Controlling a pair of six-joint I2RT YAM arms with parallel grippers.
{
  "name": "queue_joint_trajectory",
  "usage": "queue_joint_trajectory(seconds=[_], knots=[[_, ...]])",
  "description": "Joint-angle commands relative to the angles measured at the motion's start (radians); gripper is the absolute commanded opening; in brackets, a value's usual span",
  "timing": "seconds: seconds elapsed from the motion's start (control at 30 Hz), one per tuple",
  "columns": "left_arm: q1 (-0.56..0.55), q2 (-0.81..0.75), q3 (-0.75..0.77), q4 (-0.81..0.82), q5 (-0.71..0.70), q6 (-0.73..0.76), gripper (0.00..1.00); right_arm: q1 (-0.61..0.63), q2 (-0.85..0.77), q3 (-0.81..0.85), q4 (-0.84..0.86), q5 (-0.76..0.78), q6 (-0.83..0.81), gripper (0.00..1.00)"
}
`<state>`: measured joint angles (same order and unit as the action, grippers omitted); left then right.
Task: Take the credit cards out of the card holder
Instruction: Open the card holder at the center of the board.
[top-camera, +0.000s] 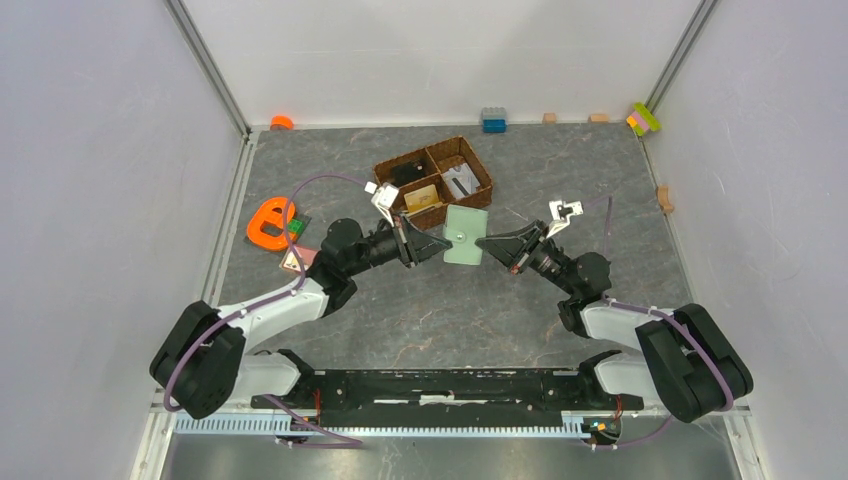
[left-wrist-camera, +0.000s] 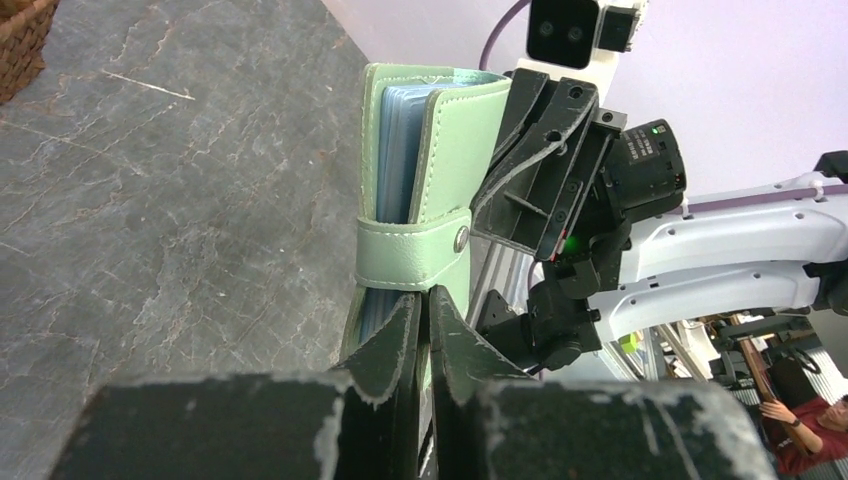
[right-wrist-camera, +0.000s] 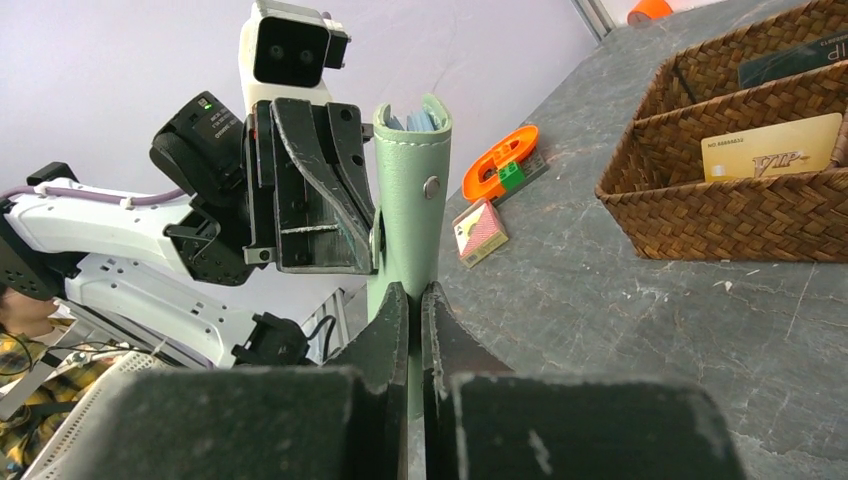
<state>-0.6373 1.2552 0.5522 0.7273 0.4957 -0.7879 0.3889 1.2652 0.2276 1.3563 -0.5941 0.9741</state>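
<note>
The wallet (top-camera: 465, 236) is held clear of the table between the arms. The left gripper (top-camera: 437, 246) is pinched tight on its left edge and the right gripper (top-camera: 489, 246) on its right edge, both equally near. Its long axis seems to run near to far. The snap strap (left-wrist-camera: 412, 252) is fastened, but the cards inside still show. Just beyond sits a wicker basket (top-camera: 481, 169) with a tan card (right-wrist-camera: 770, 150) in it. To the left lie an orange toy (top-camera: 268, 222) and a patterned card (right-wrist-camera: 480, 232).
</note>
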Motion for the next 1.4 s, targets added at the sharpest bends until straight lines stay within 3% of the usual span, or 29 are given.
queue_joint_trajectory(seconds=[0.0,0.07,0.17,0.37,0.53,0.7,0.9,1.27,1.37], knots=[[-0.005,-0.009,0.044,-0.050,-0.052,0.061,0.10,0.008,-0.024,0.018,0.052,-0.010,-0.013,0.00],[-0.005,0.002,0.052,-0.074,-0.062,0.061,0.14,0.008,-0.031,0.020,0.038,-0.006,-0.020,0.00],[-0.008,-0.003,0.069,-0.146,-0.114,0.086,0.33,0.008,-0.044,0.024,-0.020,0.015,-0.048,0.00],[-0.139,-0.097,0.118,-0.411,-0.483,0.277,0.46,0.009,-0.099,0.114,-0.538,0.204,-0.255,0.00],[-0.244,-0.071,0.183,-0.516,-0.663,0.371,0.48,0.014,-0.099,0.147,-0.634,0.245,-0.302,0.00],[-0.291,0.008,0.258,-0.585,-0.700,0.426,0.48,0.052,-0.058,0.173,-0.637,0.233,-0.311,0.00],[-0.297,0.091,0.322,-0.648,-0.688,0.443,0.48,0.102,-0.014,0.208,-0.652,0.230,-0.334,0.00],[-0.297,0.217,0.445,-0.834,-0.829,0.413,0.49,0.133,-0.026,0.221,-0.674,0.255,-0.369,0.00],[-0.293,0.228,0.457,-0.862,-0.874,0.390,0.42,0.132,-0.028,0.222,-0.675,0.255,-0.372,0.00]])
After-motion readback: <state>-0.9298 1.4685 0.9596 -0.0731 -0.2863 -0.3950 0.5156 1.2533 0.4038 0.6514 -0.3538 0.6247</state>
